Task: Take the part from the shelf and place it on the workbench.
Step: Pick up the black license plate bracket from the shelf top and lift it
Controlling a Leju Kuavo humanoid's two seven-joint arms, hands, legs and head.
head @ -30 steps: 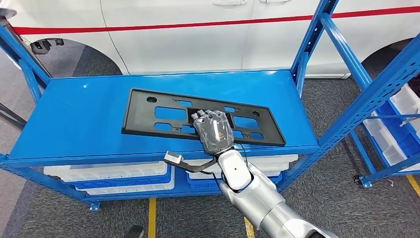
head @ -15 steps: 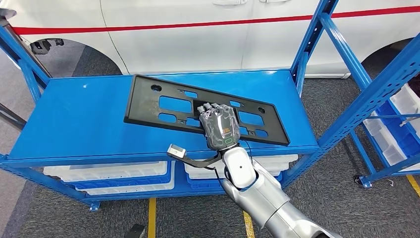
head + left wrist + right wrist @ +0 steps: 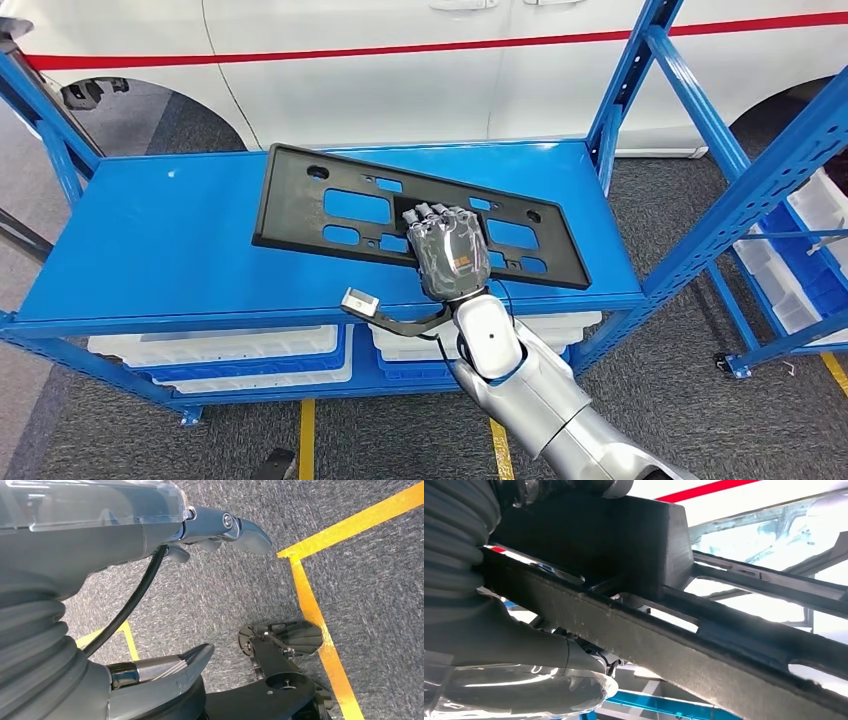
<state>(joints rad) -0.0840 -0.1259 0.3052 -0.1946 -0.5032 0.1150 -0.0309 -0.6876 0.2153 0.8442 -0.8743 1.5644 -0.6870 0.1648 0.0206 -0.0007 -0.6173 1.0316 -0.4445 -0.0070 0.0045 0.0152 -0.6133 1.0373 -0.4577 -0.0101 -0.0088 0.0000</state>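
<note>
Right hand (image 3: pixel 450 250) grips the long flat black plastic part (image 3: pixel 330 205) near the middle of its near long edge, fingers curled over the top face and the thumb beneath, as the right wrist view shows (image 3: pixel 574 655). That part is a slim rectangular panel pierced by several rounded oblong openings and small round holes near its corners; blue shows through the cut-outs. It sits tilted above the top of the blue metal shelf (image 3: pixel 150 250), its far edge raised. No writing can be read on it. The silver right arm (image 3: pixel 540 400) reaches up from below, wrist bent forward. The left hand (image 3: pixel 220 527) hangs over the grey carpet floor (image 3: pixel 380 580) with yellow tape lines (image 3: pixel 320 625), fingers loosely apart, holding nothing. A white vehicle with a red stripe (image 3: pixel 400 60) stands behind the shelf.
</note>
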